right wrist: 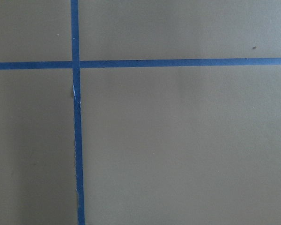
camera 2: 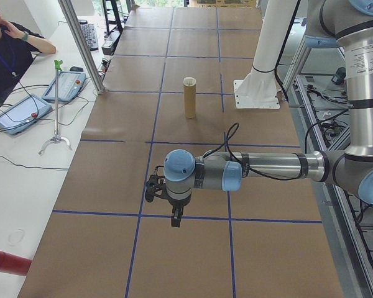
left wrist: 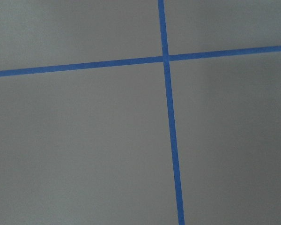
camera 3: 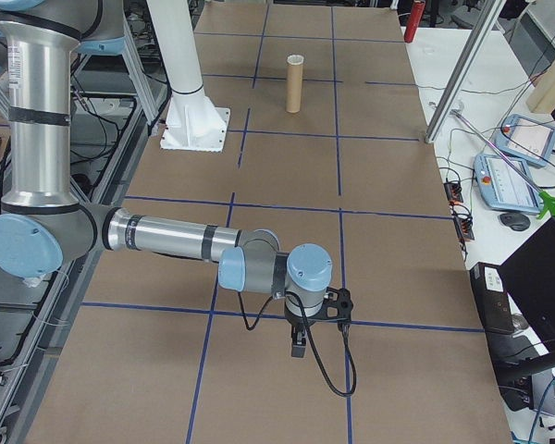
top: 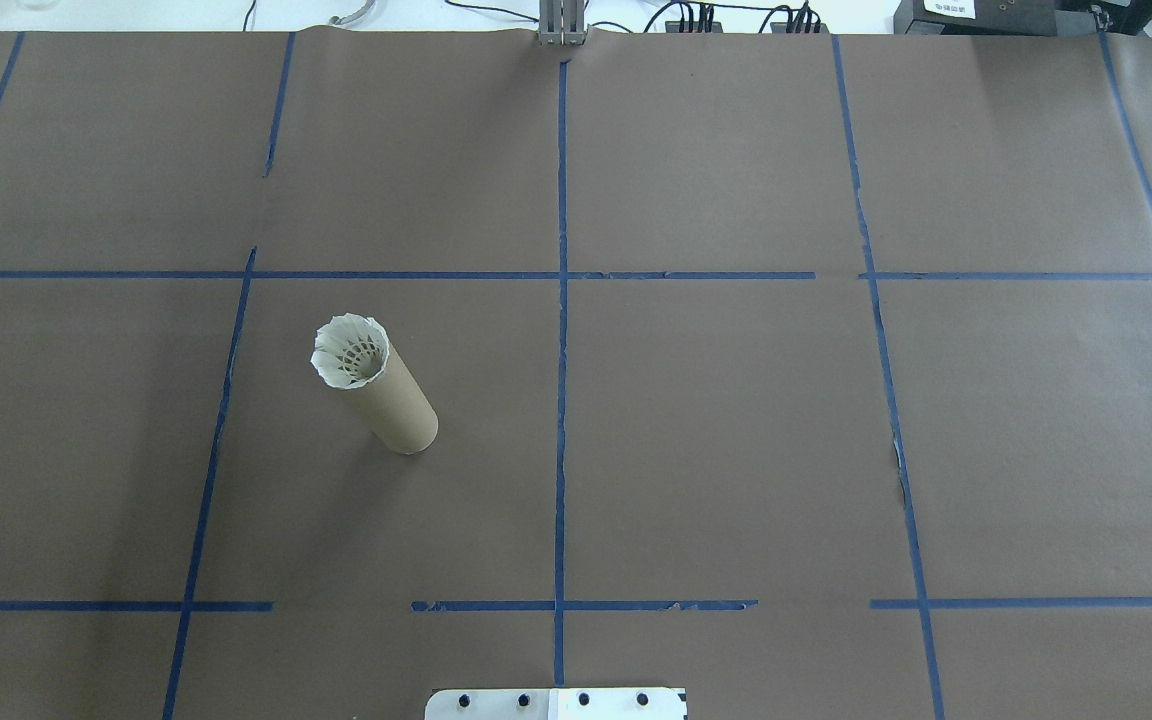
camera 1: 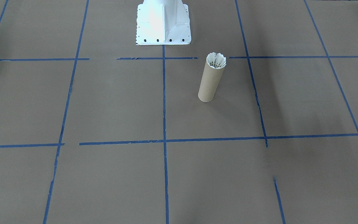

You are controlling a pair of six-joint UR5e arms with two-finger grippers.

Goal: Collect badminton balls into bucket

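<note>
The bucket [camera 1: 209, 82] [top: 394, 402] is a tall brown cardboard tube that stands upright on the paper-covered table. The white feather skirt of a badminton ball [camera 1: 216, 60] [top: 349, 352] fills its mouth, and no other ball lies on the table. In the exterior left view the left gripper [camera 2: 176, 217] hangs low over the near table, far from the bucket [camera 2: 189, 98]. In the exterior right view the right gripper [camera 3: 298, 344] hangs the same way at the opposite end, far from the bucket [camera 3: 295, 85]. I cannot tell whether either is open or shut. Both wrist views show only brown paper and blue tape.
The white pedestal base [camera 1: 162, 23] [camera 2: 256, 93] stands at the robot's side of the table. A person [camera 2: 9, 46] sits at a side bench with tablets [camera 2: 63, 85] and cables. A red cylinder [camera 2: 9, 262] lies there. Slanted metal posts [camera 2: 81, 43] [camera 3: 461, 79] rise at the table's far edge.
</note>
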